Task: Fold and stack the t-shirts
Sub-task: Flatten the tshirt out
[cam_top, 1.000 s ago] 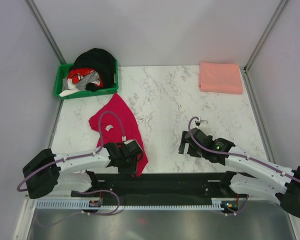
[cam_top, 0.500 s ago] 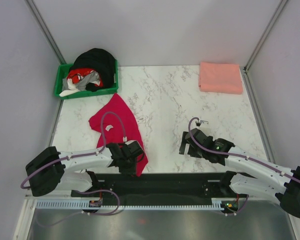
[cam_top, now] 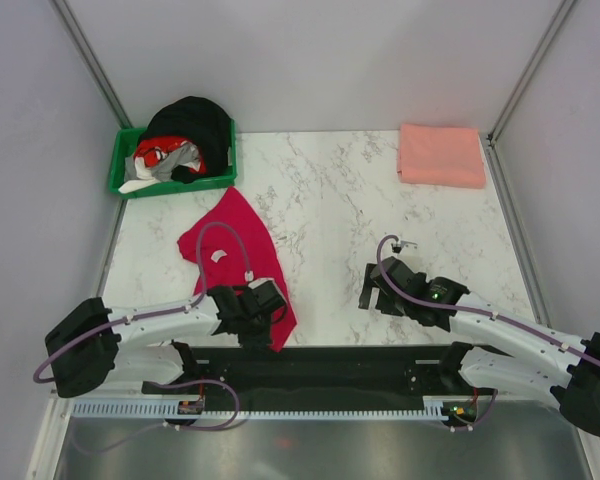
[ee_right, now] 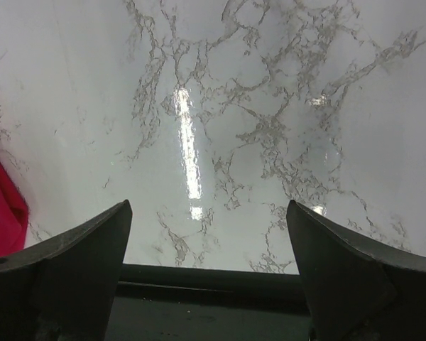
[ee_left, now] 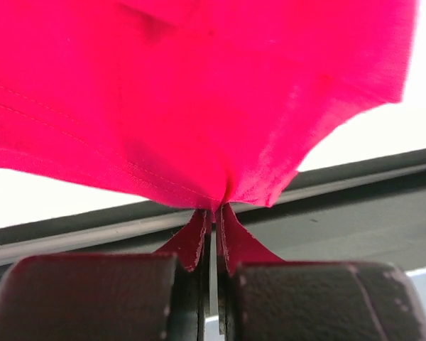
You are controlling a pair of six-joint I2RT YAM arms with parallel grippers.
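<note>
**Ana:** What differs from half a second ago?

**Ben:** Very little. The left arm has drawn back slightly to the left. Its left gripper (cam_top: 265, 322) sits at almost the same spot by the near edge of the counter (cam_top: 330, 210). The right arm and both shirts look unmoved.

**Ana:** Where are the shirts?

**Ben:** The red t-shirt (cam_top: 238, 240) lies crumpled on the left half, running from near the green bin (cam_top: 123, 172) down to the near edge. The pink t-shirt (cam_top: 441, 155) sits folded flat in the far right corner. The bin is in the far left corner, heaped with a black garment (cam_top: 190, 125) and other clothes.

**Ana:** What do the fingers do?

**Ben:** The overhead view hides the left fingertips. The left wrist view shows the left gripper (ee_left: 211, 238) pinched tight on a hem of the red t-shirt (ee_left: 199, 92), the cloth fanning out above. In the right wrist view the right gripper (ee_right: 207, 209) is spread wide over bare marble, with a sliver of the red t-shirt (ee_right: 1, 213) at the left edge. From above, the right gripper (cam_top: 373, 290) is near the near edge, right of centre.

**Ana:** Any writing?

**Ben:** Only a small white tag (cam_top: 217, 257) on the red t-shirt, too small to read.
</note>
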